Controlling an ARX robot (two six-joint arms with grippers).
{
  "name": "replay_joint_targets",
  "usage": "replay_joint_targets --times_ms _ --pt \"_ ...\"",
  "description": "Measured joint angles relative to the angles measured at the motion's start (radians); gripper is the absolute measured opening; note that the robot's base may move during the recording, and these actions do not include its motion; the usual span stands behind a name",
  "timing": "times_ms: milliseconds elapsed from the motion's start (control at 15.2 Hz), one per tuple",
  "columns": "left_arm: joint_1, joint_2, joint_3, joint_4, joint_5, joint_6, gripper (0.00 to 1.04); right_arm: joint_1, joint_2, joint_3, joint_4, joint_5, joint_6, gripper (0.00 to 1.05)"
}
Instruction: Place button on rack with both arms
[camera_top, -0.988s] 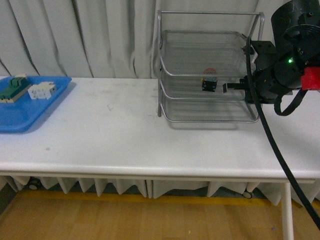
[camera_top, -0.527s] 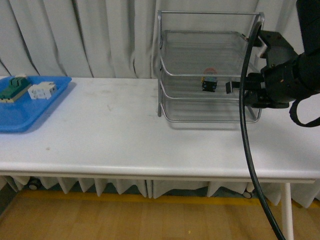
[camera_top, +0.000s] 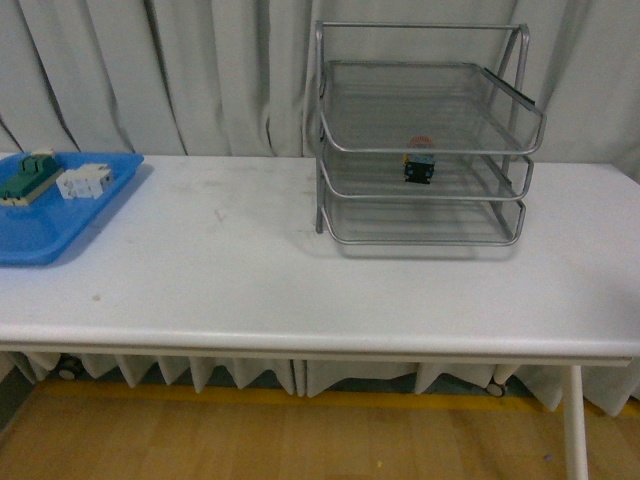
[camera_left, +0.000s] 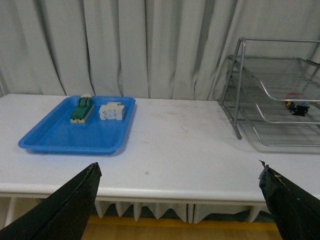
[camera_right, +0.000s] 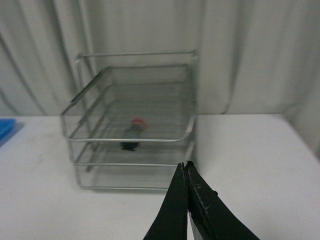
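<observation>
Button (camera_top: 419, 163) on middle tier of rack (camera_top: 423, 135), at 1 o'clock on table (camera_top: 250, 270) | right gripper (camera_right: 186, 200) withdrawn from front view since 0.5 s ago, jaws closed together, holding nothing | left gripper (camera_left: 180, 200) spread wide, empty | tray (camera_top: 45, 215) at 10 o'clock, unchanged

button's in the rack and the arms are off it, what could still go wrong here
1. The button lies on the middle tier of the wire-mesh rack with only a low front rim; a bump to the rack might shift it.
2. The right gripper, shut and empty, faces the rack's front, so a forward move might knock it.
</observation>
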Motion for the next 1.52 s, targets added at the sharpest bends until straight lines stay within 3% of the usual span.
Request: replay_joint_targets --times_ms 66,132,461,922,988,1515 --pt "0.0 0.0 0.0 0.0 0.0 0.0 0.98 -0.06 -0.1 -0.11 0.066 0.017 -0.009 0.02" --pt "0.0 0.0 0.0 0.0 -0.001 0.0 0.98 -0.092 -0.222 -0.206 0.034 0.043 -0.013 0.02" --pt "0.0 0.0 0.0 0.0 0.0 0.0 0.98 -0.076 -0.486 -0.403 -0.017 0.03 -0.024 0.02" --pt "0.0 0.0 0.0 0.0 0.0 0.0 0.98 -0.076 -0.74 -0.493 -0.176 0.03 -0.024 0.02" --pt "0.0 0.0 0.0 0.0 0.0 0.0 0.98 -0.076 -0.758 -0.52 -0.13 0.03 -0.024 0.02" --pt "0.0 0.0 0.0 0.0 0.0 0.0 0.98 -0.076 -0.993 -0.529 -0.374 0.03 -0.024 0.02"
